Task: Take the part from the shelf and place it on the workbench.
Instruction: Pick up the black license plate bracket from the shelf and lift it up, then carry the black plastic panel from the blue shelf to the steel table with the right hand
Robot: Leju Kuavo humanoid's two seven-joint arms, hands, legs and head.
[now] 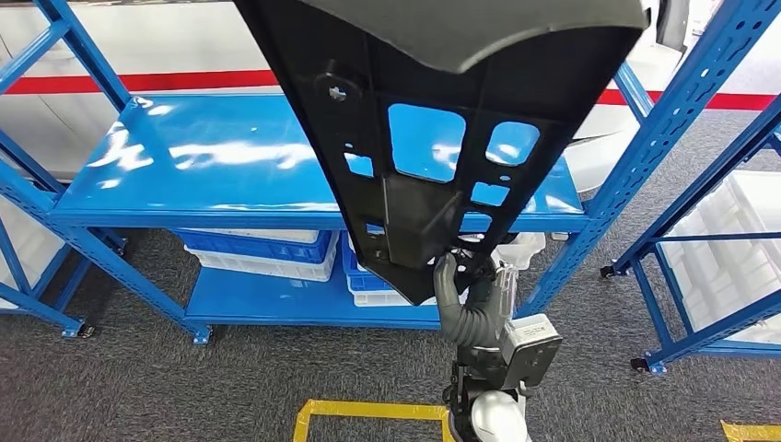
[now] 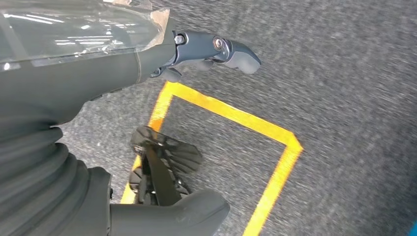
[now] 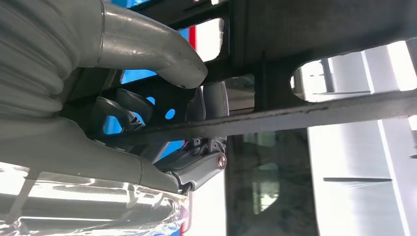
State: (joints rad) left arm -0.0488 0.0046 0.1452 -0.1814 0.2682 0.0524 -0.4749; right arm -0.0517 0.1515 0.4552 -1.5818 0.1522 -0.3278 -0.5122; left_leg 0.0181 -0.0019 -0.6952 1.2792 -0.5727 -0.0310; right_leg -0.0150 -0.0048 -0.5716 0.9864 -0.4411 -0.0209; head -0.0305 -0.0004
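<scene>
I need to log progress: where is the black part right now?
In the head view the black part is held up by the right hand, which grips its lower end, in front of the blue shelf.

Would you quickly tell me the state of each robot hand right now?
Left robot hand: holds nothing; open or closed cannot be told.
Right robot hand: gripping the black part by its lower end.
</scene>
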